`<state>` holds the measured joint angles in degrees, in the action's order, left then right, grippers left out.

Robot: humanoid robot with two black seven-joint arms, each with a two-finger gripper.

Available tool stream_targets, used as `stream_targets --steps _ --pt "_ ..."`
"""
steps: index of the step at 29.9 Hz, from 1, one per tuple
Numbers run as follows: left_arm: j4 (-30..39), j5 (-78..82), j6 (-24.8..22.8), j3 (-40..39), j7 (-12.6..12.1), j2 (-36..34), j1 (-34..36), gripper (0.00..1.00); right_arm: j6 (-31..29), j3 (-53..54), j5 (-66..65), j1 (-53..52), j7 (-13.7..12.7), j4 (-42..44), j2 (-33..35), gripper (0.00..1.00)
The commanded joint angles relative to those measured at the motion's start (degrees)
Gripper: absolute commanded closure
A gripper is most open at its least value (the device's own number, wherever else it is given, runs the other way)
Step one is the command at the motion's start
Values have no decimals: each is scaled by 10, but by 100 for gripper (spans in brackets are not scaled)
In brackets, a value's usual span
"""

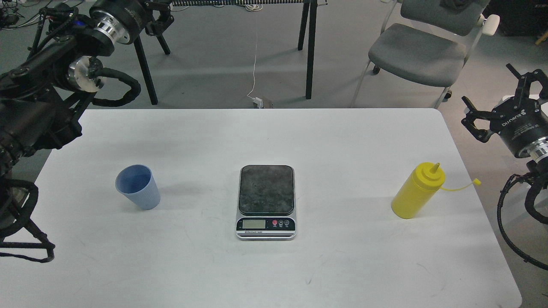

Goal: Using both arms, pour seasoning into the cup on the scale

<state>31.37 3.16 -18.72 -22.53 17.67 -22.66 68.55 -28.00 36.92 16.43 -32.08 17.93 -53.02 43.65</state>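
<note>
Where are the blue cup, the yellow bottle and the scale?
blue cup [141, 194]: head view, on its ribbed outer wall.
yellow squeeze bottle [413, 194]: head view, on its body.
kitchen scale [266, 189]: head view, on its dark plate.

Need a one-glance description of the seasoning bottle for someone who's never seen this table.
Start at the white table and find the scale in its middle. Go to the table's right side, where the seasoning bottle stands alone, apart from the scale and below the right gripper. It is the only yellow thing there, with a pointed nozzle and a cap dangling on a thin tether, unlike the light-blue cup at far left.
</note>
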Motion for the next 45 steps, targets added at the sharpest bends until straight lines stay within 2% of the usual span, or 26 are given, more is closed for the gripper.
stream_targets --steps 1,6,11,17,22,27,32,35,41,45 --pt "6 0 5 -1 1 -2 -1 0 0 0 0 0 0 -1 1 1" --pt "5 -5 27 -1 4 -2 -2 0 0 0 0 0 0 -1 1 1" --pt "1 -3 24 6 21 -3 -3 0 0 -1 0 0 0 -1 1 1" --pt "6 12 13 18 19 -10 -8 0 0 -1 0 3 0 -1 1 1" --pt "10 108 -1 85 20 -21 -6 0 0 -1 -1 4 1 0 1 1" --pt "55 240 -45 167 22 -58 -8 0 0 -1 -1 4 1 1 -1 1" --pt "71 331 -93 173 23 -94 -17 0 0 -1 -3 9 2 0 0 1" --pt "89 394 -93 173 25 -115 -31 0 0 -1 -3 11 2 0 -1 1" --pt "152 535 -93 173 50 -167 -55 0 0 0 -3 11 3 -2 -1 1" --pt "167 580 -93 174 59 -194 -62 0 0 0 -3 11 3 -2 -1 1"
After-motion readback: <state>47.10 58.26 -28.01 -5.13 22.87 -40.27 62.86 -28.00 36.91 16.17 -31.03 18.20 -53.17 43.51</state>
